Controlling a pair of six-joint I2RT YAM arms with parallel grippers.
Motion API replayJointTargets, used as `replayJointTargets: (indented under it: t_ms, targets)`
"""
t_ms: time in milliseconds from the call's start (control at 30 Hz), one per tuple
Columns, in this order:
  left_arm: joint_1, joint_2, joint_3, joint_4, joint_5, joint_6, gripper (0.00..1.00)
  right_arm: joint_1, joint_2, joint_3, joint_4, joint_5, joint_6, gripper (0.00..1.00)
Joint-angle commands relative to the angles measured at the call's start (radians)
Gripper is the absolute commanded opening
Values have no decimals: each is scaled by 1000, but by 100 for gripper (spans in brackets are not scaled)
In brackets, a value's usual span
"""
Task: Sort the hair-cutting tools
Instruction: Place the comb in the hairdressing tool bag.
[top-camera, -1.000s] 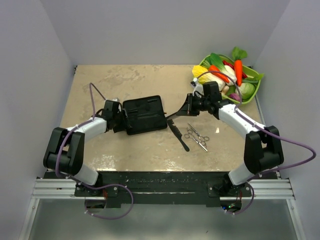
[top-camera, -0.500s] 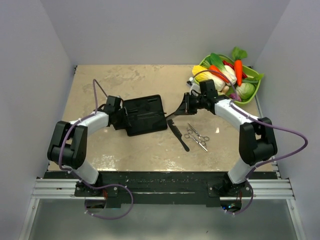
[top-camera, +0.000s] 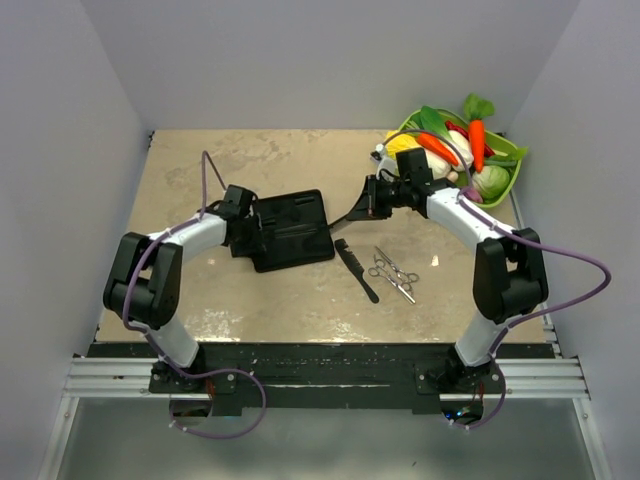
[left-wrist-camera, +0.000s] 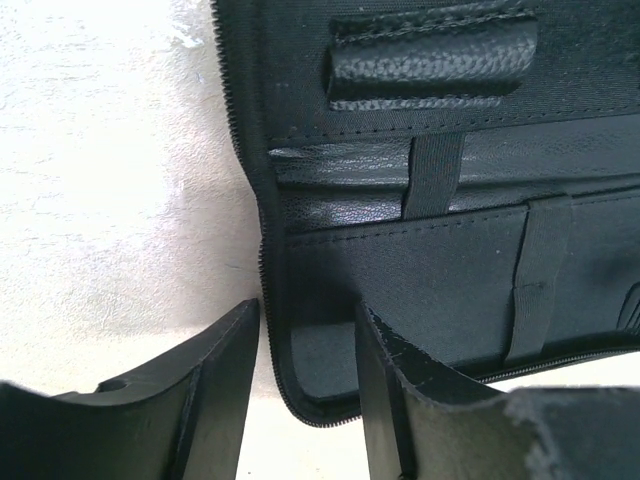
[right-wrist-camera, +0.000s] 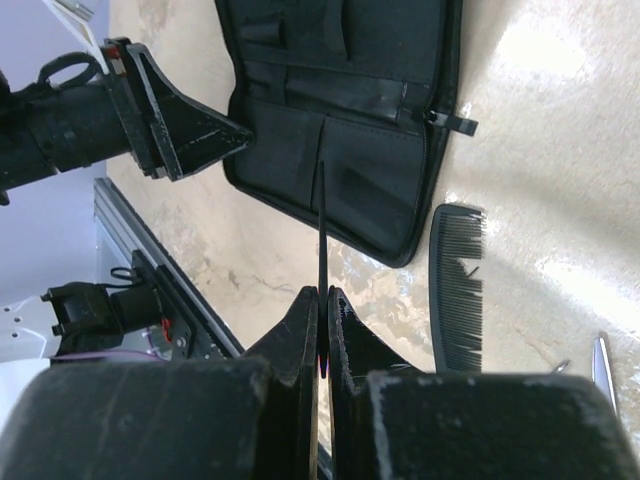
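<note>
Jaws of right gripper (right-wrist-camera: 322, 295) pinched shut on slim black straight comb (right-wrist-camera: 321, 215), aimed at open flat black zippered case (right-wrist-camera: 380, 180) for pocketing; left gripper (left-wrist-camera: 308, 318) half-open astride case's edge, seemingly steadying.

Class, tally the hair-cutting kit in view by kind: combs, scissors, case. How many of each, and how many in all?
Combs: 2 (loose comb; held comb in the right end effector)
Scissors: 2, lying together
Case: 1, open
Total: 5
</note>
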Motion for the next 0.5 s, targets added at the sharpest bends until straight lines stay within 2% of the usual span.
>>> replayJointTargets:
  t_ms: [0,467]
  targets:
    - [-17,112,-56,-216,-123,31,50,4,-3,20,-15,-3,-26,0]
    - [-38,26,-99,-318,-164,10,52,2,-17,-49,-7,-20,-33,0]
